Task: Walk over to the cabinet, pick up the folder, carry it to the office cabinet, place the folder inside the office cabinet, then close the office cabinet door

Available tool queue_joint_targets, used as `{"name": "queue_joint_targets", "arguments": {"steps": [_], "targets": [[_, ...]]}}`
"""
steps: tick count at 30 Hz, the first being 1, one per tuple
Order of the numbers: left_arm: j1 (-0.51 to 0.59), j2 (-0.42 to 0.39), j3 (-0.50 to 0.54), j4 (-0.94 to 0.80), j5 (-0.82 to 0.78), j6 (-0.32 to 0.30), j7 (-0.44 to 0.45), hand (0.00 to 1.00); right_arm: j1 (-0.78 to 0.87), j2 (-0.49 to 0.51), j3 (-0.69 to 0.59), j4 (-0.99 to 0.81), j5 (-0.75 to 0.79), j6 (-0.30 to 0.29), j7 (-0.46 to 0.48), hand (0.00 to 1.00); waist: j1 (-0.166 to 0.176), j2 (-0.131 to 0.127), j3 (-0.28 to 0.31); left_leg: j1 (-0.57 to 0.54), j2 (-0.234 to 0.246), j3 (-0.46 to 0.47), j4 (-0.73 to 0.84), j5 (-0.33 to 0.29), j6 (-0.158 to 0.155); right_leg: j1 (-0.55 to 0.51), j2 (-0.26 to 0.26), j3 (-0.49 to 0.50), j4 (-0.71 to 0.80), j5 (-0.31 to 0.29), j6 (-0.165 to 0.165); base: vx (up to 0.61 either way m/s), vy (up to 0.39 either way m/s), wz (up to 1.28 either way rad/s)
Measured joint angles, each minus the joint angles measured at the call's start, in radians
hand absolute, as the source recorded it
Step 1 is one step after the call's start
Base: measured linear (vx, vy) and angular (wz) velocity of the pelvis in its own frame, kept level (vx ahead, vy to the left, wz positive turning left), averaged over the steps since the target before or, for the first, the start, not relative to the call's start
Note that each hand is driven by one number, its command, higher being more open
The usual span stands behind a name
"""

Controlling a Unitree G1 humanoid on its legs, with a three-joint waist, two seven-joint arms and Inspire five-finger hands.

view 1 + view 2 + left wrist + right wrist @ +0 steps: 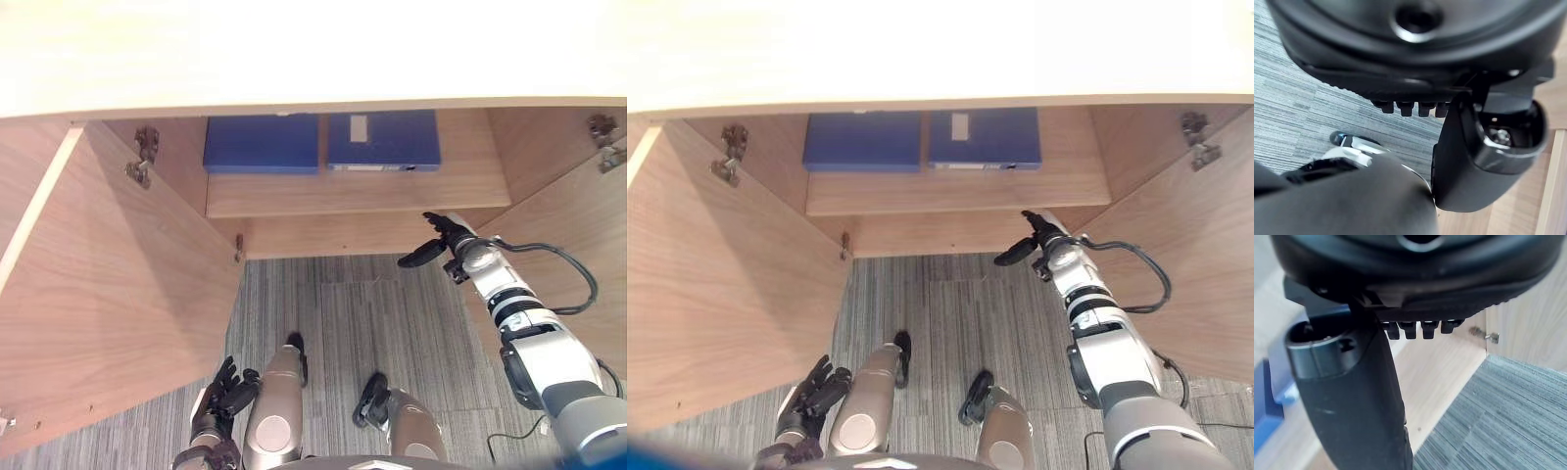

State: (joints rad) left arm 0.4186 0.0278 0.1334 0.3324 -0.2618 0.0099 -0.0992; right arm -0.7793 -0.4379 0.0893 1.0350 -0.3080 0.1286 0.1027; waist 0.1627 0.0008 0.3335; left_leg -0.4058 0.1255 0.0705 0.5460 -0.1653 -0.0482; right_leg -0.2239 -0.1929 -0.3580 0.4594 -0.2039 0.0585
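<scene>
Two blue folders lie flat side by side on the shelf (353,194) inside the open wooden cabinet: one on the left (262,143) and one on the right with a white label (383,139). My right hand (443,240) is stretched out just in front of the shelf's front edge, below the labelled folder, open and holding nothing. A blue folder corner (1264,416) shows past its thumb (1352,396) in the right wrist view. My left hand (220,397) hangs low at my side over the carpet, fingers relaxed and empty.
Both cabinet doors stand wide open: the left door (108,294) swings out towards me, and the right door (578,225) is close beside my right arm. The cabinet top (313,49) overhangs above. Grey striped carpet (362,313) lies below.
</scene>
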Motion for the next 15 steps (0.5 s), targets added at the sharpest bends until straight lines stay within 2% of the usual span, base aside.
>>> {"name": "queue_joint_targets", "arguments": {"steps": [2,3,5,10,14,15], "targets": [[-0.011,0.008,0.003,0.04,0.028,-0.003,-0.013,1.0,0.033,-0.003,-0.031,-0.029,-0.029,-0.009,-0.004,1.0,-0.004,-0.008,-0.034,0.019,-0.004,0.003,-0.011,-0.006,0.001,0.01,0.005,0.02,-0.018,0.012,0.006,0.02,0.058,-0.33],[-0.021,0.014,0.004,0.077,0.059,-0.013,-0.014,1.0,0.06,-0.004,-0.031,-0.042,-0.049,-0.027,-0.006,1.0,-0.009,-0.016,-0.059,0.047,-0.006,0.015,-0.037,-0.004,0.002,0.026,0.014,0.038,-0.058,0.035,0.009,0.01,0.055,-0.34],[-0.036,0.025,0.005,0.14,0.09,-0.027,-0.015,1.0,0.096,-0.004,-0.029,-0.041,-0.071,-0.058,-0.006,1.0,-0.01,-0.015,-0.111,0.066,-0.01,0.017,-0.059,-0.004,0.002,0.042,0.032,0.074,-0.136,0.084,0.02,0.01,0.108,-0.55],[-0.133,0.047,0.005,0.301,0.187,-0.045,0.016,1.0,0.211,0.028,-0.03,-0.044,-0.08,-0.105,-0.028,1.0,-0.026,0.0,-0.126,0.155,-0.025,0.078,-0.105,-0.005,0.006,0.095,0.049,0.197,-0.271,0.197,0.043,-0.06,0.134,-0.74],[-0.191,0.061,0.009,0.395,0.276,-0.053,0.067,1.0,0.419,0.153,-0.031,-0.084,0.009,-0.094,-0.042,1.0,-0.073,0.0,-0.126,0.208,-0.019,0.181,-0.12,-0.028,0.016,0.09,0.058,0.312,-0.314,0.262,0.05,-0.13,0.095,-0.82],[-0.205,0.063,0.01,0.423,0.289,-0.052,0.076,1.0,0.487,0.192,-0.032,-0.095,0.028,-0.093,-0.045,1.0,-0.086,0.004,-0.127,0.223,-0.019,0.197,-0.123,-0.036,0.027,0.087,0.059,0.326,-0.319,0.277,0.039,-0.12,0.079,-0.89]]}}
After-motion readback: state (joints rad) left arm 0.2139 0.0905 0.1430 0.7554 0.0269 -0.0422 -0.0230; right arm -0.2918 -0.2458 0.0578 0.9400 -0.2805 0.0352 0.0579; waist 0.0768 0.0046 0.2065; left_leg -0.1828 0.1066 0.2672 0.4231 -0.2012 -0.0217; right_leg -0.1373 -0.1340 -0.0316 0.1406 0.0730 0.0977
